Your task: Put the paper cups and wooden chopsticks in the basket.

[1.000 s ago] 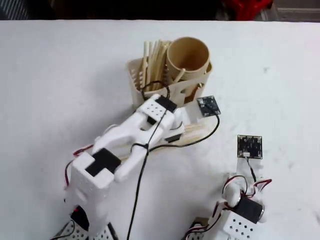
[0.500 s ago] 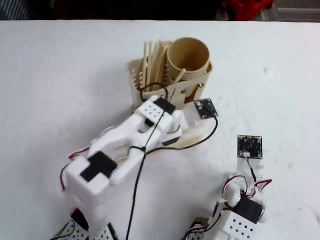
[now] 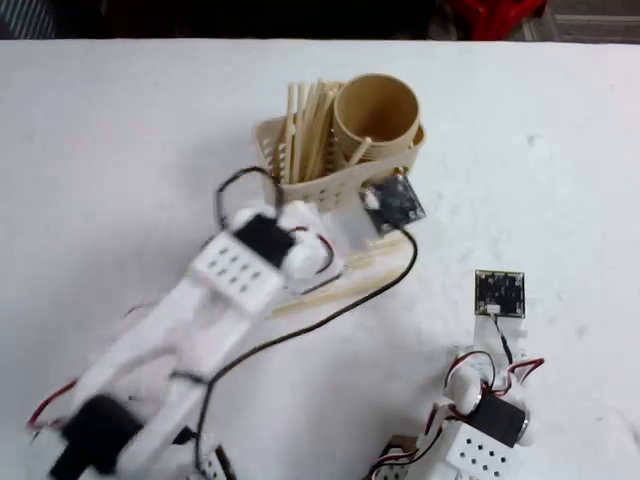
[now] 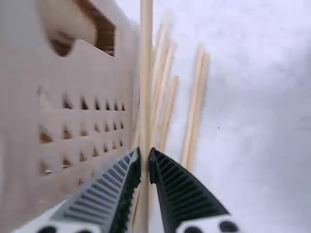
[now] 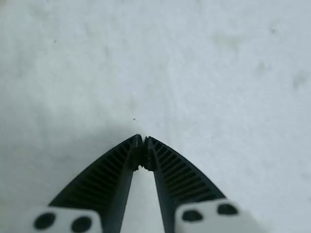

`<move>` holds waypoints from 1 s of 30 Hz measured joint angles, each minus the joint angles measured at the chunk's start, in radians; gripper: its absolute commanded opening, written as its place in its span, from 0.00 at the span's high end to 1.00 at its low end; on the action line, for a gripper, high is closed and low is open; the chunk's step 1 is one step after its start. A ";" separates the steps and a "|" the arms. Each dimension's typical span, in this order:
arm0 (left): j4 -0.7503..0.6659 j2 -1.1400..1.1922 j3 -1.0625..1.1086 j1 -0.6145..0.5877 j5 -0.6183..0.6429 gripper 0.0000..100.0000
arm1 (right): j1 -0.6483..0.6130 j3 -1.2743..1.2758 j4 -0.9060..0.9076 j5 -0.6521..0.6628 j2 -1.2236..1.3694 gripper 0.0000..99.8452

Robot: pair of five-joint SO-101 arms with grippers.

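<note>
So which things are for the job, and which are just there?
For the job: beige plastic basket; tan paper cup in it; wooden chopsticks standing in it; loose wooden chopsticks beside it; one chopstick in the left gripper.
Just there: white table; right gripper, shut over it; red object beyond the table.

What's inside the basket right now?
Inside the basket stand a paper cup and a bunch of wooden chopsticks. The basket's walls hide its bottom, so anything lying lower down cannot be seen.
</note>
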 measured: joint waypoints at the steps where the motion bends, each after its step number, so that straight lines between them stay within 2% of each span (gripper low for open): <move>1: 0.000 -0.058 0.005 0.000 0.006 0.98 | 0.000 0.000 0.000 0.000 0.000 0.98; 4: -0.020 -0.238 0.005 0.000 0.021 0.98 | 0.000 0.000 0.000 0.000 0.000 0.98; 7: -0.117 -0.402 0.005 -0.002 0.072 0.98 | 0.000 0.000 0.000 0.000 0.000 0.98; 11: -0.345 -0.512 0.025 -0.035 0.132 0.98 | 0.000 0.000 0.000 0.000 0.000 0.98; 16: -0.687 -0.522 0.121 -0.037 0.161 0.98 | 0.000 0.000 0.000 0.000 0.000 0.98; 19: -0.819 -0.505 0.126 -0.037 0.167 0.96 | 0.000 0.000 0.000 0.000 0.000 0.98; 22: -0.850 -0.423 0.126 -0.040 0.167 0.91 | 0.000 0.000 0.000 0.000 0.000 0.98; 25: -0.853 -0.333 0.124 -0.054 0.175 0.91 | 0.000 0.000 0.000 0.000 0.000 0.98; 30: -0.853 -0.276 0.121 -0.129 0.273 0.91 | 0.000 0.000 0.000 0.000 0.000 0.98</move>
